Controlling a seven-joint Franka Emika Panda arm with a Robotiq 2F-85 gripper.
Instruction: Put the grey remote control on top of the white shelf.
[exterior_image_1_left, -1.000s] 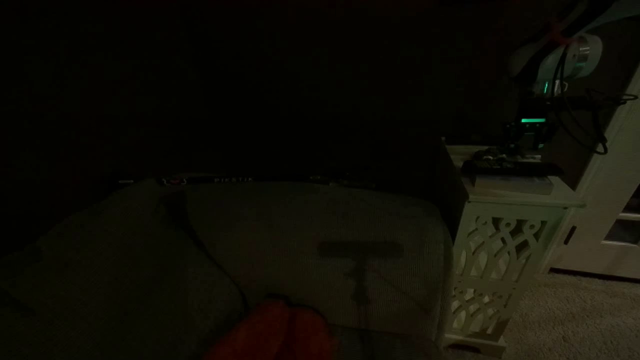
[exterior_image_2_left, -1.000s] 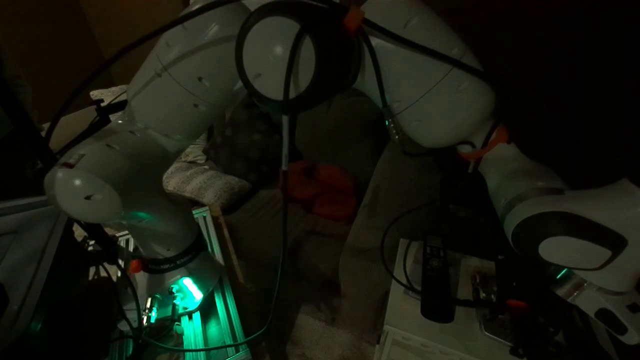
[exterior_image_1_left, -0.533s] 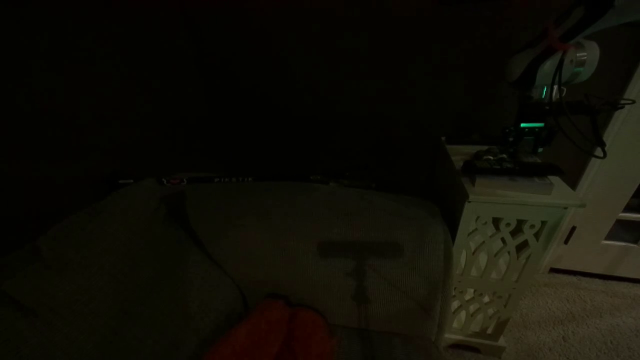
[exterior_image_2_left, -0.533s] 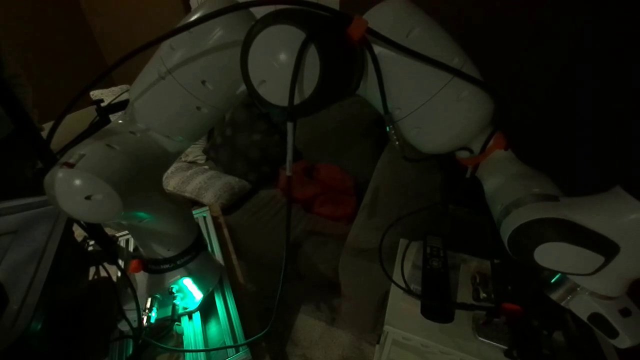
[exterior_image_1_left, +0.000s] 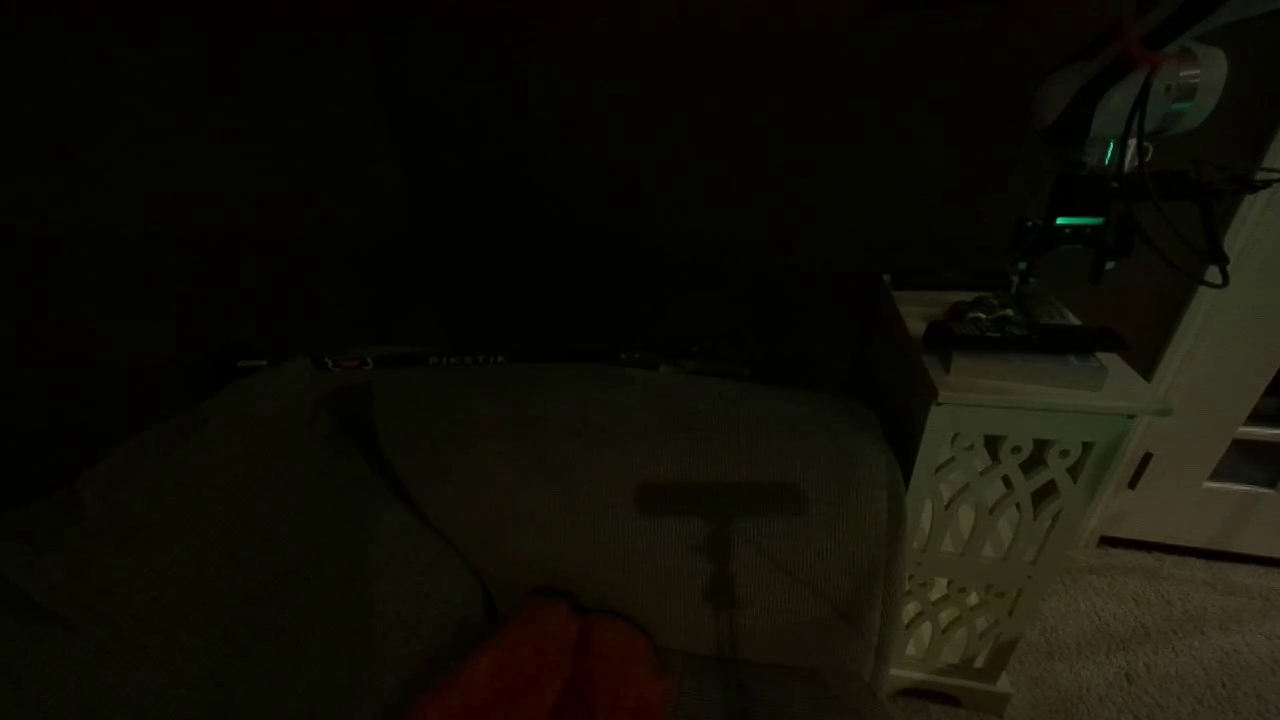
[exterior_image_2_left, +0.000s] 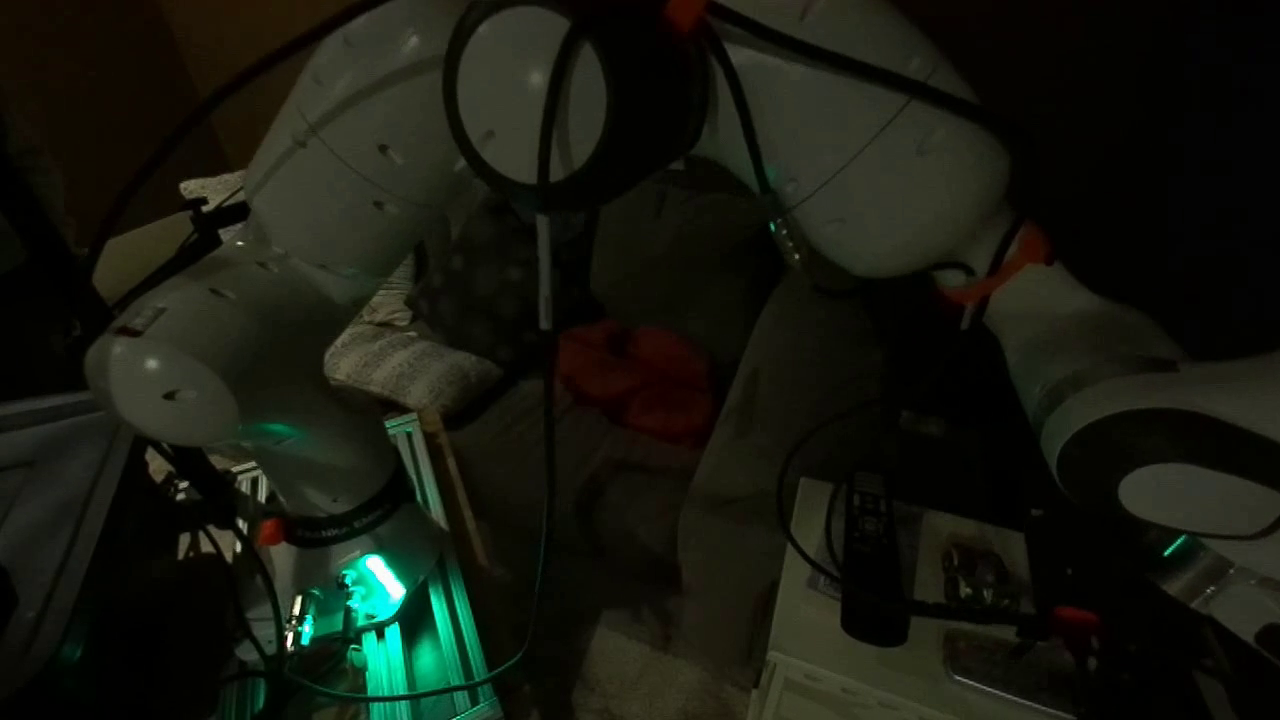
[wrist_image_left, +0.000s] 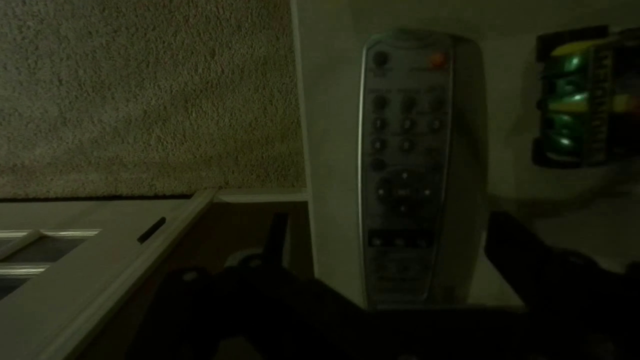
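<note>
Darkness fills the room (exterior_image_1_left: 480, 200). A couch (exterior_image_1_left: 600, 435) is just beside your white shelf worktop (exterior_image_1_left: 990, 566). Your claw (exterior_image_1_left: 1062, 278) hangs above the shelf, its two fingers apart. The grey remote control (wrist_image_left: 406, 165) lies flat on top of the shelf, close to the shelf's edge.
</note>
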